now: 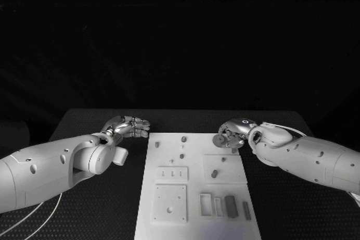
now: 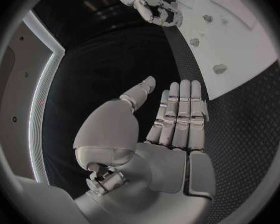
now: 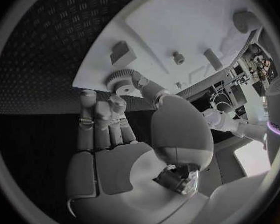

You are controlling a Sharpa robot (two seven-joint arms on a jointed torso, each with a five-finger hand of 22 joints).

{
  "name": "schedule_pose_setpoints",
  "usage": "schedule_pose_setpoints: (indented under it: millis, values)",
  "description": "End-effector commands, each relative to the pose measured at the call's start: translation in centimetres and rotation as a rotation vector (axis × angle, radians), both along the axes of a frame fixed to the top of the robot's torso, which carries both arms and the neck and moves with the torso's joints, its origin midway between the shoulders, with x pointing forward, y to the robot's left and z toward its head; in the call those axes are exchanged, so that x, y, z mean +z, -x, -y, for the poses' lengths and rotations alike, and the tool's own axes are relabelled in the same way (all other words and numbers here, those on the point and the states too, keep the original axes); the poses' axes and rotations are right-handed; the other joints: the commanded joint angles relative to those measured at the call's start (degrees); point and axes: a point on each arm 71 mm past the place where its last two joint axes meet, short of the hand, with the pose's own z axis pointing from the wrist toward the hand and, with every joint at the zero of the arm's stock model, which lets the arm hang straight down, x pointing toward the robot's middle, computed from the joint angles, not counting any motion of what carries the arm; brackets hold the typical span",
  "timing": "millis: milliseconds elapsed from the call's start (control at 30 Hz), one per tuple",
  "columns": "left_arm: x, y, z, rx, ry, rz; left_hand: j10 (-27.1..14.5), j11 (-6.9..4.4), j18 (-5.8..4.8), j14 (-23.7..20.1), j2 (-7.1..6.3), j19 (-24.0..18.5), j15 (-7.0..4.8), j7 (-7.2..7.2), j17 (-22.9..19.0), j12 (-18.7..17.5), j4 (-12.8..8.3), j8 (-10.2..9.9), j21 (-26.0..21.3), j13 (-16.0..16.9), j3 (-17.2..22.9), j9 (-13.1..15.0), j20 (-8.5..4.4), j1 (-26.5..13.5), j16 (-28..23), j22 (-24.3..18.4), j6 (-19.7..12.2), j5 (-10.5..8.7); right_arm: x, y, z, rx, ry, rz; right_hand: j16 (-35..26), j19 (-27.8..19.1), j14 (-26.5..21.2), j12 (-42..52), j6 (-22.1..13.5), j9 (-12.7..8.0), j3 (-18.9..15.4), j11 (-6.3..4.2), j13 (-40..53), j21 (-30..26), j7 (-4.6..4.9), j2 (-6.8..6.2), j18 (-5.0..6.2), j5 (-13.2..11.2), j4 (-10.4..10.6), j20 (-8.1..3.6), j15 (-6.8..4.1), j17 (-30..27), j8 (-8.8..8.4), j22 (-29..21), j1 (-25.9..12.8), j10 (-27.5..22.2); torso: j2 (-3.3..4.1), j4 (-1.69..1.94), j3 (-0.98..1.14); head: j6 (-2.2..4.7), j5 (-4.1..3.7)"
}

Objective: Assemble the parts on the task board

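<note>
At the far left corner, the left hand [image 2: 168,119] hovered beside the task board [image 1: 196,198], fingers straight, side by side and holding nothing; just off the board's far right corner, the right hand [image 1: 234,133] pinched a toothed gear [image 3: 122,81] at its fingertips; so slight a pinch could probably let the gear tilt or slip before seating on its peg.
</note>
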Motion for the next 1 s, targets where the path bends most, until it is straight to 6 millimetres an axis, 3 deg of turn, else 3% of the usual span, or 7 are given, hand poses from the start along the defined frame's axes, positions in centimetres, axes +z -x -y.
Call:
schedule_pose_setpoints:
  millis: [33,333,500,1000]
  values:
    - [0.1,0.0,0.3,-0.014,0.006,0.0,0.3,0.11,0.57,0.0,-0.05,0.3,0.0,0.09,0.1,-0.3,-0.1,-0.3,-0.1,0.1,-0.1,0.1,0.06,0.4,-0.3,0.0,0.3,0.11,-0.3,0.1,0.0,0.012,0.006,-0.017,0.4,-0.2,-0.4,0.4,1.3,0.2,-0.1,-0.31,-0.3,0.3,0.74,1.44,1.11,0.0,-0.6,-0.16,-0.07,-0.2,0.25,1.2,0.0,-2.4,-0.08,-0.07,-0.02,-0.14,-0.02]
    - [0.0,0.0,0.2,-0.012,0.0,-0.004,0.3,0.12,0.54,0.0,-0.14,0.3,0.02,0.1,0.1,-0.3,-0.1,-0.4,-0.2,0.1,-0.1,0.1,0.08,0.4,-0.4,0.0,0.3,0.1,-0.4,0.0,-0.3,0.014,0.013,-0.027,1.0,-0.5,-0.5,1.2,2.8,0.4,-0.1,-0.68,-1.2,0.8,0.32,4.32,1.11,0.0,-2.1,-0.1,-0.39,-0.7,0.96,1.2,-0.6,-2.7,-0.08,-0.15,0.01,-0.26,-0.05]
    - [0.0,0.0,0.3,-0.011,-0.001,-0.007,0.3,0.13,0.53,0.0,-0.17,0.3,0.02,0.1,0.1,-0.4,-0.1,-0.4,-0.2,0.1,-0.1,0.1,0.08,0.4,-0.4,0.0,0.3,0.1,-0.4,0.0,-0.6,0.018,0.019,-0.021,1.3,-0.6,-0.6,1.5,3.6,0.6,-0.1,-0.94,-1.6,1.1,0.05,4.81,1.11,0.0,-2.5,-0.1,-0.61,-1.0,1.32,1.1,-0.9,-2.7,-0.09,-0.09,0.04,-0.43,-0.08]
    - [0.0,0.1,0.3,-0.014,-0.017,0.0,0.2,0.17,0.49,-0.1,-0.3,0.2,0.07,0.14,0.1,-0.5,0.0,-0.5,-0.3,0.1,-0.1,0.1,0.11,0.4,-0.5,-0.1,0.2,0.1,-1.9,0.5,-1.3,0.061,0.113,0.027,2.2,-0.1,-0.3,2.6,4.1,0.5,0.2,-1.19,-2.7,1.8,-0.19,1.21,1.11,0.0,-3.0,-0.45,-0.88,-1.6,1.3,1.1,0.1,-2.4,-0.13,-0.14,0.0,-0.58,-0.05]
